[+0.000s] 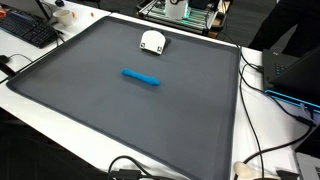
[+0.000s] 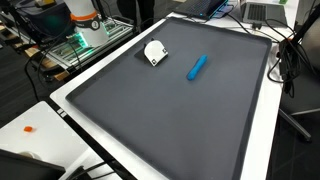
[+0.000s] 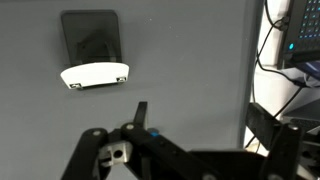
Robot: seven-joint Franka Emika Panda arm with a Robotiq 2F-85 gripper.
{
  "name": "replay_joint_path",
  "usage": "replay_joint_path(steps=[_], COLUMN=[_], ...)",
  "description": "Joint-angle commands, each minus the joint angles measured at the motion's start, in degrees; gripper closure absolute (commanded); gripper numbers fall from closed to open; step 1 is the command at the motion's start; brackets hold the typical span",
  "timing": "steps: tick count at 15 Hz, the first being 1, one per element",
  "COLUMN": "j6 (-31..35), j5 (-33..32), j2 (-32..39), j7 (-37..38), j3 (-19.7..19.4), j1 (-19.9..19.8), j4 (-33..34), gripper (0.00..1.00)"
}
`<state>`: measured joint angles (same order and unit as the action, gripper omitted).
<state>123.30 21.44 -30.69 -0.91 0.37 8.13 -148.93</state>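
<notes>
A blue marker-like stick [image 1: 140, 76] lies on the dark grey mat [image 1: 90, 110], seen in both exterior views [image 2: 197, 67]. A small white object [image 1: 152, 41] sits near the mat's edge by the robot base [image 2: 155, 52]. In the wrist view my gripper [image 3: 200, 120] is open and empty, high above the mat. The white object [image 3: 95, 75] lies ahead of its fingers with a dark shape behind it. A bit of blue [image 3: 153, 133] shows beside the left finger. The gripper itself is out of sight in both exterior views.
The mat lies on a white table [image 2: 270, 130]. A keyboard [image 1: 25, 30] and cables lie at one side, a laptop [image 1: 295, 70] and cables [image 1: 255, 150] at the other. A metal frame [image 2: 85, 45] stands by the robot base. A small orange item [image 2: 30, 129] lies on the table.
</notes>
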Motion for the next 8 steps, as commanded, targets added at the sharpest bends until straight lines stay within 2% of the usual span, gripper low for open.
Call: replay_joint_path(steps=[1, 5, 8], j6=[10.0, 18.6, 19.8], j5=[7.1, 13.6, 15.7], j2=[7.9, 14.9, 17.5], j7=[2.9, 6.4, 11.7], j3=[-0.1, -0.4, -0.1], j1=[-0.3, -0.8, -2.5], j4=[-3.0, -4.1, -4.0], gripper=[0.00, 0.00, 0.00])
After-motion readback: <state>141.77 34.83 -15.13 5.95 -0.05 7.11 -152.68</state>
